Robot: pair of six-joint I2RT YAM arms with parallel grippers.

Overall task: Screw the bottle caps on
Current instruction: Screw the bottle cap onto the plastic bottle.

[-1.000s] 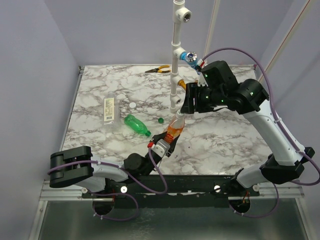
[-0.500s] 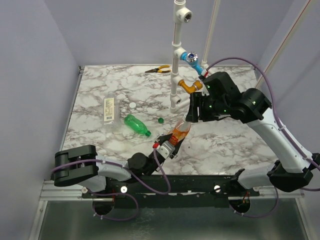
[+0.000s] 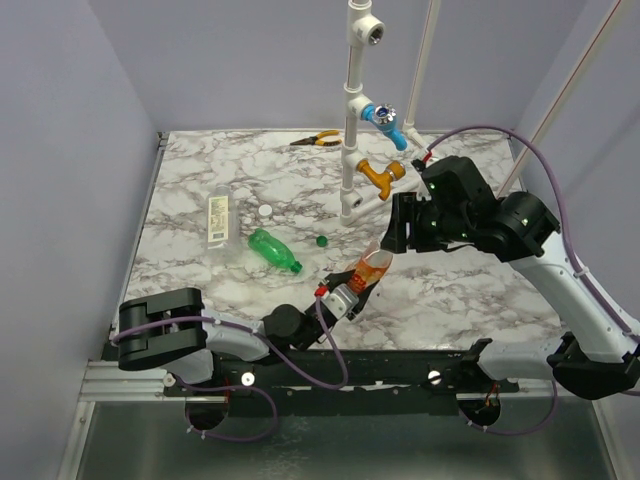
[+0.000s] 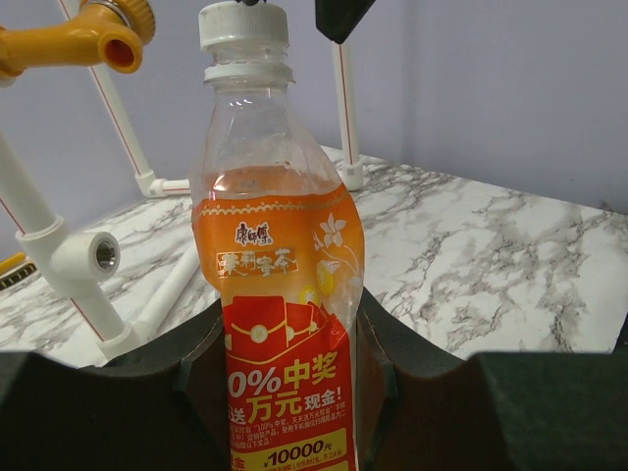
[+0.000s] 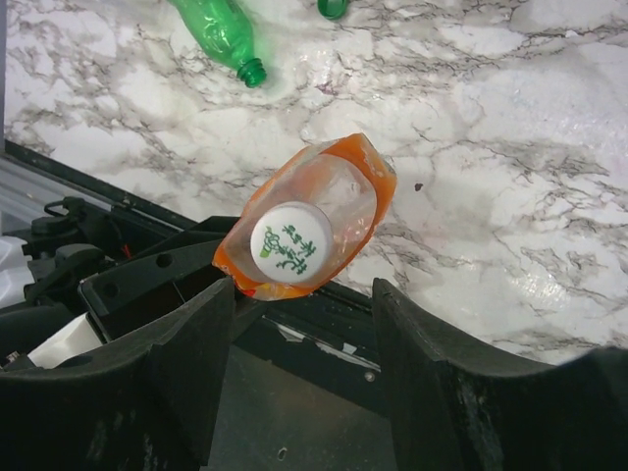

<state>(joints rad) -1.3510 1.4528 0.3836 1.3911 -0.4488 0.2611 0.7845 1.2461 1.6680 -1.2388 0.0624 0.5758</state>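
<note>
My left gripper [image 3: 345,298] is shut on the orange bottle [image 3: 368,268], holding it upright and tilted near the table's front edge. In the left wrist view the bottle [image 4: 280,294] sits between the two black fingers [image 4: 147,392], and a white cap [image 4: 243,25] is on its neck. My right gripper [image 3: 398,232] hangs just above and to the right of the bottle, open. From the right wrist the capped top [image 5: 290,240] shows just beyond the spread fingers [image 5: 186,363], touching neither. A green bottle [image 3: 272,250] lies on the table with a dark green cap [image 3: 322,240] nearby. A clear bottle [image 3: 219,215] and a white cap [image 3: 265,210] lie further left.
A white pipe frame [image 3: 352,120] stands at the back middle with a blue tap handle [image 3: 385,115] and an orange tap [image 3: 382,175]. Pliers [image 3: 318,140] lie at the far edge. The marble table [image 3: 450,290] ends at a black rail by the arm bases.
The right gripper has come down closer over the bottle's top, moved to the right and opened a little wider. The left gripper has shifted the orange bottle slightly right and nearer.
</note>
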